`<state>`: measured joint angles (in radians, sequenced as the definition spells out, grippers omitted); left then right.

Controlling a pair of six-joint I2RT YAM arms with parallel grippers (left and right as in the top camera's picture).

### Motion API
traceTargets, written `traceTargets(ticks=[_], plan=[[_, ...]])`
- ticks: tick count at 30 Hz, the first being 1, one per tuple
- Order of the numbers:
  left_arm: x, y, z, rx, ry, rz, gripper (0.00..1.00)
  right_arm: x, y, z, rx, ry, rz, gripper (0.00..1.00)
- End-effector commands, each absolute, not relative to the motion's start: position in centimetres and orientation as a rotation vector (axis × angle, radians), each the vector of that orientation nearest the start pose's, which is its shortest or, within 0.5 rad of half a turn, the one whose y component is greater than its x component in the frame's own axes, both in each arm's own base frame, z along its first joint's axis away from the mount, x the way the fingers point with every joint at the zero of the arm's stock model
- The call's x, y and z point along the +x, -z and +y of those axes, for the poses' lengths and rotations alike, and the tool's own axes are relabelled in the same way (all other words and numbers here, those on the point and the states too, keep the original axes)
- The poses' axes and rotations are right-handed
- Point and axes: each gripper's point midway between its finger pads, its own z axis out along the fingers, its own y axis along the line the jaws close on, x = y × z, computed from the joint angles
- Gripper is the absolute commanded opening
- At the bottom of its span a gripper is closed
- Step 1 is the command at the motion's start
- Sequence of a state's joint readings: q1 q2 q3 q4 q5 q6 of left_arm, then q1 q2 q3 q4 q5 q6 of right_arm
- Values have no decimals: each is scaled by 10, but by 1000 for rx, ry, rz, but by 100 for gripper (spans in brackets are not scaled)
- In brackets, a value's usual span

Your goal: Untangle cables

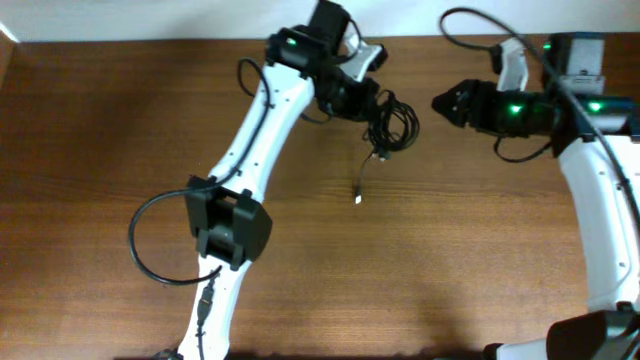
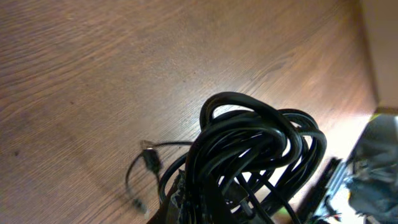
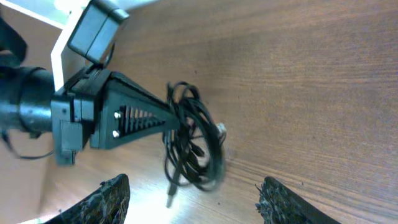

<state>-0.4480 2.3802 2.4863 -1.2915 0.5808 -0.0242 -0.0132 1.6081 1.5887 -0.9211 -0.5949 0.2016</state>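
Observation:
The cables (image 1: 392, 126) are a bunch of thin black loops near the table's back middle. One strand hangs down to a small plug end (image 1: 358, 197). My left gripper (image 1: 372, 103) is shut on the bunch and holds it lifted off the table; the loops fill the lower middle of the left wrist view (image 2: 255, 149), hiding the fingers. My right gripper (image 1: 440, 103) is open and empty, a short way right of the bunch. In the right wrist view the bunch (image 3: 193, 146) dangles from the left gripper's fingers (image 3: 163, 119), between my open right fingers (image 3: 196, 199).
The wooden table (image 1: 450, 250) spreads in front. The left arm (image 1: 240, 170) crosses the table's left-middle, and the right arm (image 1: 600, 200) runs along the right edge. The white wall edge (image 1: 150, 20) lies at the back.

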Motion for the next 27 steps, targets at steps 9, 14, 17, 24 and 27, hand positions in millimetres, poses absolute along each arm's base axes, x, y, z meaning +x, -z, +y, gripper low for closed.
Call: traceTargets(ticks=[9,14,17,24,27], plan=[[416,-277,-305,815,855,2439,0,407,-234,120,-118,-722,2537,40],[412,-280,-309,829,905,2428,0,406,-241,128,-142,-775,2509,61],[412,-280,-308,826,905,2429,0,405,-269,125,-150,-947,2424,65],[372,-323,-333,1046,1389,2167,0,398,-292,127,-227,-1105,2330,68],[369,-359,-312,1027,1674,1983,0,400,-306,110,-200,-1200,2256,68]])
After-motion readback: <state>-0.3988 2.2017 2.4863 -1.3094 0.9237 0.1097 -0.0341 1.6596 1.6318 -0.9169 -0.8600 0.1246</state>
